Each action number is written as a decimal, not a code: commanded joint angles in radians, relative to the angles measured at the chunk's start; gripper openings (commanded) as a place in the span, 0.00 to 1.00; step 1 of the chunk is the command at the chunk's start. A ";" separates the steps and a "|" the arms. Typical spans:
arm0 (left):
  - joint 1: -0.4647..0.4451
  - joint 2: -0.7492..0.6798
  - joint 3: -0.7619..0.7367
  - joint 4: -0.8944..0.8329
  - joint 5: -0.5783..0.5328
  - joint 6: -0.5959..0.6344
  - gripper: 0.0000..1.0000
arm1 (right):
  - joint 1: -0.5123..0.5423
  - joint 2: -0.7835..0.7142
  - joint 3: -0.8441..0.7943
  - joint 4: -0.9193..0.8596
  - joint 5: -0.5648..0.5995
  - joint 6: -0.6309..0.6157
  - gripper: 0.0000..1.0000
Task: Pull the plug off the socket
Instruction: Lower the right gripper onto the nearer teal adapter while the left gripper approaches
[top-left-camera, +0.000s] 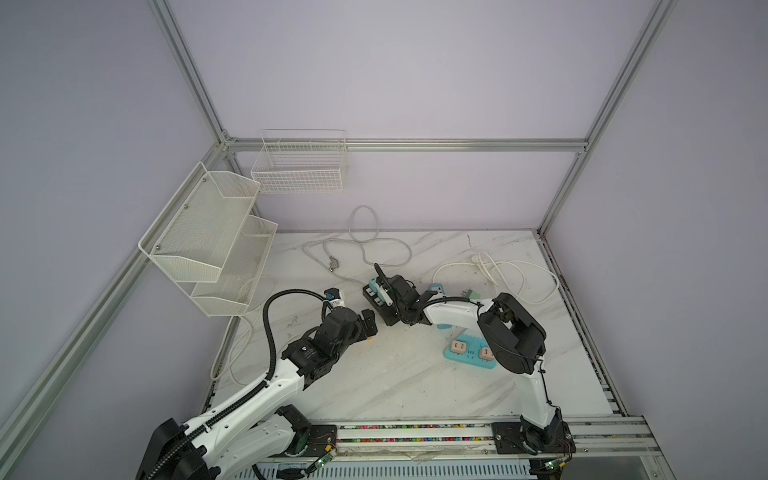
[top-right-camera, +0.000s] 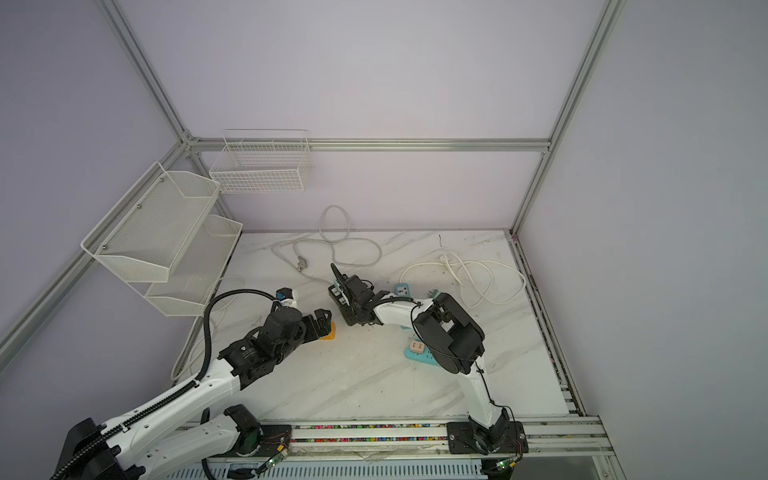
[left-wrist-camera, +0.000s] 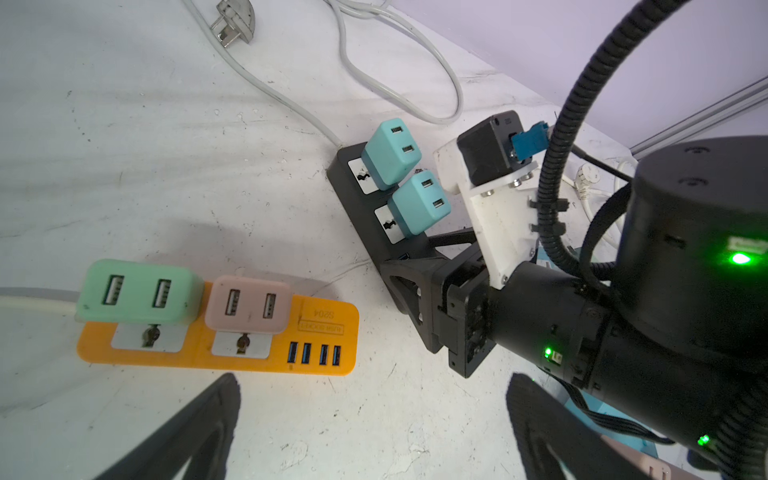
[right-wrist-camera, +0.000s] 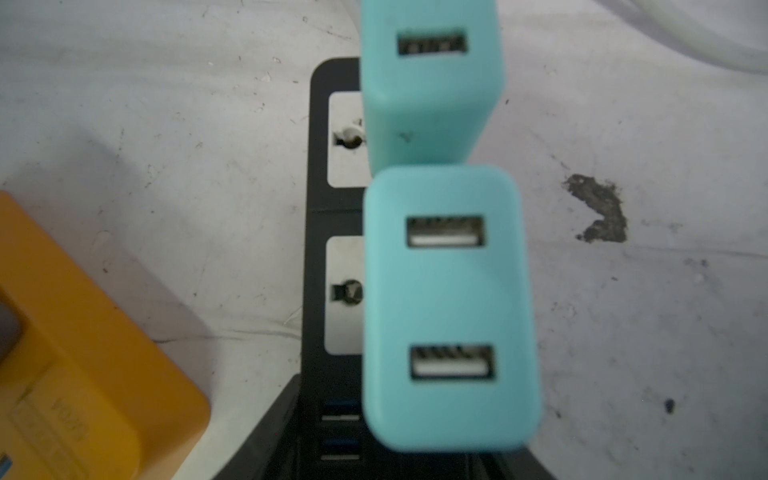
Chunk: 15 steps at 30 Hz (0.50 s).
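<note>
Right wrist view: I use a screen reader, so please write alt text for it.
A teal two-port USB charger fills the frame, plugged into a black power strip with a second teal charger behind it. An orange power strip sits beside them on the scuffed white tabletop.

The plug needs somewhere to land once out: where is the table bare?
Front middle of the table, between the left arm and the blue strip, is bare. Crowded: around the black strip, orange strip, and the cables at the back.
</note>
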<state>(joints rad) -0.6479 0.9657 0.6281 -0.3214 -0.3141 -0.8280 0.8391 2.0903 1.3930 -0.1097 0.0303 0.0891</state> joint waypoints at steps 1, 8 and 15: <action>0.007 -0.008 -0.024 0.040 0.014 -0.006 1.00 | 0.002 -0.039 -0.064 -0.052 0.040 0.065 0.50; 0.008 -0.006 -0.003 0.048 0.043 -0.002 1.00 | 0.003 -0.128 -0.173 -0.043 0.090 0.162 0.47; 0.008 0.050 0.027 0.077 0.119 0.026 1.00 | 0.004 -0.207 -0.279 -0.068 0.129 0.254 0.47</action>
<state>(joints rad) -0.6479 0.9943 0.6285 -0.2844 -0.2405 -0.8246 0.8417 1.9221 1.1652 -0.1036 0.1127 0.2565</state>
